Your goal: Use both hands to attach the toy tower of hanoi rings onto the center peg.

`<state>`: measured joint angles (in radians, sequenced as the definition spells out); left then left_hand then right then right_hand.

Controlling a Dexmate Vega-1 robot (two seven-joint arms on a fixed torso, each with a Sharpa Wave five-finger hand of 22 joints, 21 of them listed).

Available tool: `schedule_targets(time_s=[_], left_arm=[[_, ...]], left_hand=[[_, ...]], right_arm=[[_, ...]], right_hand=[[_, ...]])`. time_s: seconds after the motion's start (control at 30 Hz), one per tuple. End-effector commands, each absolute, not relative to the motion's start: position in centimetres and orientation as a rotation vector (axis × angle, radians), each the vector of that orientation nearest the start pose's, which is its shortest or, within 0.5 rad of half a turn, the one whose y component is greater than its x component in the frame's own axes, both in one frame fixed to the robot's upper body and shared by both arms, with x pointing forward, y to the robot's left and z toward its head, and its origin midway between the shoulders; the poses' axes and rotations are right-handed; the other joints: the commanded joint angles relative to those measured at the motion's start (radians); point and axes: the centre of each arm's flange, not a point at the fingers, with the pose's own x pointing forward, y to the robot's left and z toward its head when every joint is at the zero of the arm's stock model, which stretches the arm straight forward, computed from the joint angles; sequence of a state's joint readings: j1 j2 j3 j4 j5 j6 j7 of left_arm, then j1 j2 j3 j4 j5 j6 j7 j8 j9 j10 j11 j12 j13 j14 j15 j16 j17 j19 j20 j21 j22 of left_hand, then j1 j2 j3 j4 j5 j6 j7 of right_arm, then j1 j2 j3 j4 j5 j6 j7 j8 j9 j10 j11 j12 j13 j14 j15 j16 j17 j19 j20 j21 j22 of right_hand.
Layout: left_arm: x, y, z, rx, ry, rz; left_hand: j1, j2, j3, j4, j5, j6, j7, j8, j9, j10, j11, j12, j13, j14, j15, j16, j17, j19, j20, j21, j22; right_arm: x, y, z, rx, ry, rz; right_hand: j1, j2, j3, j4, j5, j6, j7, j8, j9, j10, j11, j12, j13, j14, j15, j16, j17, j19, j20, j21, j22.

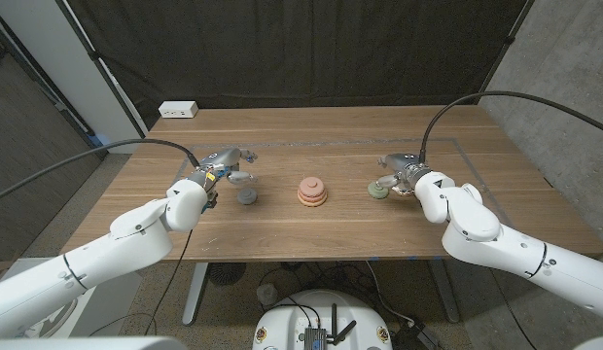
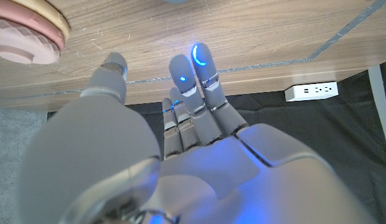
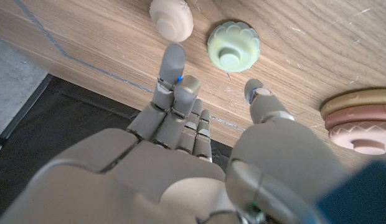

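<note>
Smooth grey fingers (image 3: pixel 174 62) (spread), scalloped green ring (image 3: pixel 233 46)

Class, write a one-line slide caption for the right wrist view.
Right hand hovers open over the wooden table, near a green ring and beige ring, ring stack alongside.

The table (image 1: pixel 331 228) is wood, grained and matt; beside the ring stack (image 1: pixel 313 191), matt and ridged, lies a matt green ring (image 3: pixel 233 42); both hands (image 2: pixel 180 162) (image 3: pixel 180 162) look smooth plastic.
</note>
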<state>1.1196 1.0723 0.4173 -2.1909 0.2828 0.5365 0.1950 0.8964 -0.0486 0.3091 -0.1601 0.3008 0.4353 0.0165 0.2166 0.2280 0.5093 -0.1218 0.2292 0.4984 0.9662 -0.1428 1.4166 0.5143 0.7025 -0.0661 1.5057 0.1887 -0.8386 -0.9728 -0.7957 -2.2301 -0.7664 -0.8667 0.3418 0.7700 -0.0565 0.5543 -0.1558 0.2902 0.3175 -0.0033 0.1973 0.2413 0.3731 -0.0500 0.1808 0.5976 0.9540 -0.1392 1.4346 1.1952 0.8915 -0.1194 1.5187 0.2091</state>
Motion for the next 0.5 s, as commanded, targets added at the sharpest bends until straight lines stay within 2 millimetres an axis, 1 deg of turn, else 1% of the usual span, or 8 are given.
schedule_targets(time_s=[0.03,0.27,0.4,0.5], left_arm=[[51.30,27.43,-1.18,1.271,-0.493,0.149],[51.32,27.76,-1.17,1.264,-0.491,0.152],[51.38,27.89,-1.14,1.261,-0.492,0.154],[51.44,27.93,-1.12,1.259,-0.493,0.152]], left_hand=[[-0.007,0.001,0.001,0.001,0.008,0.010,-0.001,-0.002,0.001,0.012,-0.002,0.001,0.005,-0.001,-0.075,0.007,0.002,0.011,-0.139,-0.001,0.001],[-0.007,0.001,0.001,0.001,0.008,0.012,-0.001,-0.002,0.001,0.014,0.000,0.001,0.005,-0.002,-0.075,0.007,0.001,0.011,-0.139,-0.001,0.001],[-0.008,0.002,0.002,0.001,0.008,0.013,0.000,-0.002,0.001,0.015,0.001,0.001,0.006,-0.006,-0.075,0.005,-0.002,0.011,-0.139,-0.001,0.001],[-0.008,0.003,0.002,0.001,0.008,0.014,0.001,-0.003,0.001,0.015,0.002,0.001,0.006,-0.003,-0.075,0.008,0.001,0.011,-0.139,-0.001,0.001]], right_arm=[[52.98,-20.44,-3.05,-1.638,-0.159,-0.053],[53.34,-20.25,-3.13,-1.643,-0.135,-0.047],[53.63,-20.18,-3.26,-1.643,-0.122,-0.042],[53.86,-20.16,-3.38,-1.644,-0.114,-0.042]], right_hand=[[-0.011,-0.004,-0.003,-0.001,-0.005,0.020,0.001,0.012,0.003,-0.002,0.002,0.008,0.000,-0.005,-0.077,-0.001,0.005,-0.004,-0.095,0.001,0.002],[-0.014,-0.005,-0.005,-0.002,-0.007,0.028,0.004,0.017,0.002,-0.001,0.002,0.010,-0.004,-0.012,-0.078,-0.009,0.001,-0.007,-0.095,0.001,0.001],[-0.015,-0.006,-0.005,-0.002,-0.009,0.007,0.012,0.009,0.001,0.000,0.004,0.011,-0.006,-0.008,-0.077,-0.006,0.007,-0.009,-0.095,0.000,0.001],[-0.016,-0.006,-0.006,-0.003,-0.009,0.004,0.011,0.009,0.000,-0.001,0.005,0.011,-0.008,-0.011,-0.077,-0.010,0.004,-0.010,-0.095,0.000,0.000]])
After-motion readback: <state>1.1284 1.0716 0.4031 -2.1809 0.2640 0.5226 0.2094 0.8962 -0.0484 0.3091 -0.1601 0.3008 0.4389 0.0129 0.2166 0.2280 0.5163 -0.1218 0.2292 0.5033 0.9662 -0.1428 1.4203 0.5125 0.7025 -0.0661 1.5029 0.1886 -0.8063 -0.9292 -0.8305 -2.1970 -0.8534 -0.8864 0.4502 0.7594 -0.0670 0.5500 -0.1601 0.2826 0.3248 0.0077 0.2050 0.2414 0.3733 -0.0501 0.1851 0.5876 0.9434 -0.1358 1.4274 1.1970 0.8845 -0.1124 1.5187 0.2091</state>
